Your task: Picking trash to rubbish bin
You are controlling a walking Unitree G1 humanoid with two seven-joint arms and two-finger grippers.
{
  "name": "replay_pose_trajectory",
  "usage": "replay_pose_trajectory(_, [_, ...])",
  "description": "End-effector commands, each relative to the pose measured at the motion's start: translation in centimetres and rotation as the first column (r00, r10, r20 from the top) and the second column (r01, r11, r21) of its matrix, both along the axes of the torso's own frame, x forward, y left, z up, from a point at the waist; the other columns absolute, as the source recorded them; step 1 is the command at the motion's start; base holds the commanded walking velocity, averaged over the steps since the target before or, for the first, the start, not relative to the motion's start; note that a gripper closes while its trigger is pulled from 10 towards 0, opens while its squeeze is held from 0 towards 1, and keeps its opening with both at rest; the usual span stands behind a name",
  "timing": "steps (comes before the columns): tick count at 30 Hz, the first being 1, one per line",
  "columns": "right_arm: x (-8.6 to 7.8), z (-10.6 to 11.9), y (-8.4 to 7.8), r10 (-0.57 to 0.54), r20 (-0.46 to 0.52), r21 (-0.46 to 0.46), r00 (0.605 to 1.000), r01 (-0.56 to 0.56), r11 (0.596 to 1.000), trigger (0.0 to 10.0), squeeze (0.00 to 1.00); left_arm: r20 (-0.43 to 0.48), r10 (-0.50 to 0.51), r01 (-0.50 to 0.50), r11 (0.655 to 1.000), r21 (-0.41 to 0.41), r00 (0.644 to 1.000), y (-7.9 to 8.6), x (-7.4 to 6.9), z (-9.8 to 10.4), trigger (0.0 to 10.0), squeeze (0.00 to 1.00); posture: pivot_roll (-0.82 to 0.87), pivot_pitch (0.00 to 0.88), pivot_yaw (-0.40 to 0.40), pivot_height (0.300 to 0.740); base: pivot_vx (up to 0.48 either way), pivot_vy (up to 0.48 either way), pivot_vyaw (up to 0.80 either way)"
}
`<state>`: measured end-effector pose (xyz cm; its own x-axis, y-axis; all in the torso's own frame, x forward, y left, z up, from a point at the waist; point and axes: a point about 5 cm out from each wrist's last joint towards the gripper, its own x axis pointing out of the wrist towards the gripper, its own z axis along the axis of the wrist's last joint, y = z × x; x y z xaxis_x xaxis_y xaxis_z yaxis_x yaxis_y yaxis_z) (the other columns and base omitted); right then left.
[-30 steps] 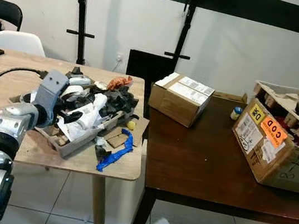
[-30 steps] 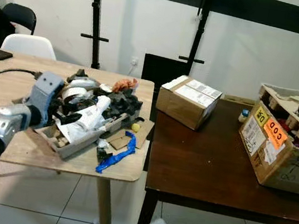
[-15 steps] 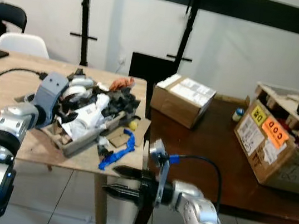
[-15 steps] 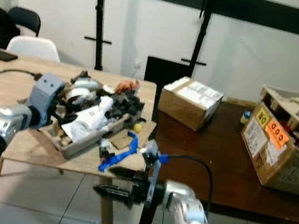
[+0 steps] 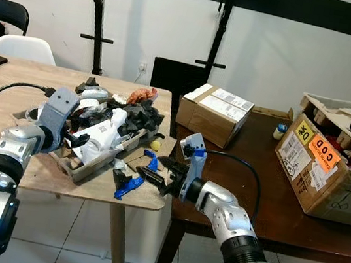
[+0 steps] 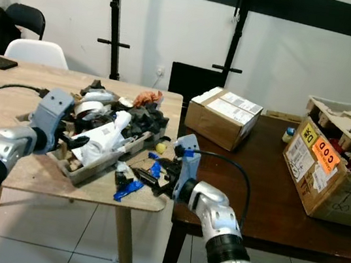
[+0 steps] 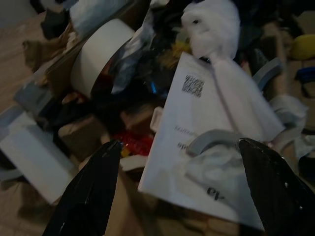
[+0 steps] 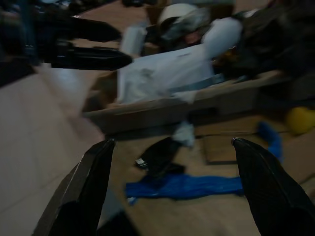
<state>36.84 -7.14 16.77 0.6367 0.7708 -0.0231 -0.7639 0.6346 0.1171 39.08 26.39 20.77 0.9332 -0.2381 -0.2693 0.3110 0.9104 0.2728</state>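
Left eye view, left to right: the left gripper (image 5: 81, 137) sits at the 9 o'clock edge of the trash pile (image 5: 106, 131) on the pale table (image 5: 10, 90), fingers apart, with nothing between them. From the left wrist, the fingers (image 7: 91, 189) frame a white mailer (image 7: 211, 147) printed with a square code and black lettering, knotted into a crumpled white tuft at one end; a tape roll (image 7: 101, 59) and dark wrappers lie just beyond it. The pile is a jumble of black, white and orange scraps heaped in a low cardboard tray (image 5: 84, 169). At its 5 o'clock lies a blue strip (image 8: 189, 186), twisted and flat on the wood, beside a small black scrap (image 8: 160, 156) and a yellow ball (image 8: 300, 120). The right gripper (image 5: 156, 171) reaches across from 3 o'clock, fingers spread and empty, tips well above the strip at the table's corner. On the dark table (image 5: 234, 180) stand a closed box (image 5: 212, 115) and, at far right, an open carton (image 5: 328, 168) with orange and yellow labels.
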Motion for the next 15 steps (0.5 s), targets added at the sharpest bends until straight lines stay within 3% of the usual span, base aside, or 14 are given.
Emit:
replay_pose_trajectory(1, [0.5,-0.1,-0.4,-0.054,0.025,-0.051,0.998,0.055,0.997,10.0,0.00,0.003,-0.043,0.043,0.999,0.013,0.999,-0.8,0.3,0.1,10.0,0.00,0.10,0.007,-0.042,0.740,0.000,0.000,0.00])
replay_pose_trajectory(5, [0.7,-0.4,-0.5,-0.092,0.010,-0.080,0.996,0.093,0.992,10.0,0.00,-0.008,-0.073,0.073,0.997,0.030,0.997,-0.9,0.1,-0.1,10.0,0.00,0.10,0.011,-0.040,0.740,0.000,0.000,0.00])
replay_pose_trajectory(15, [0.6,-0.6,0.2,-0.117,0.001,-0.037,0.993,0.117,0.992,10.0,0.00,-0.030,-0.056,0.058,0.997,0.052,0.998,-0.9,-0.1,-1.2,10.0,0.00,0.09,0.010,-0.037,0.740,0.000,0.000,0.00])
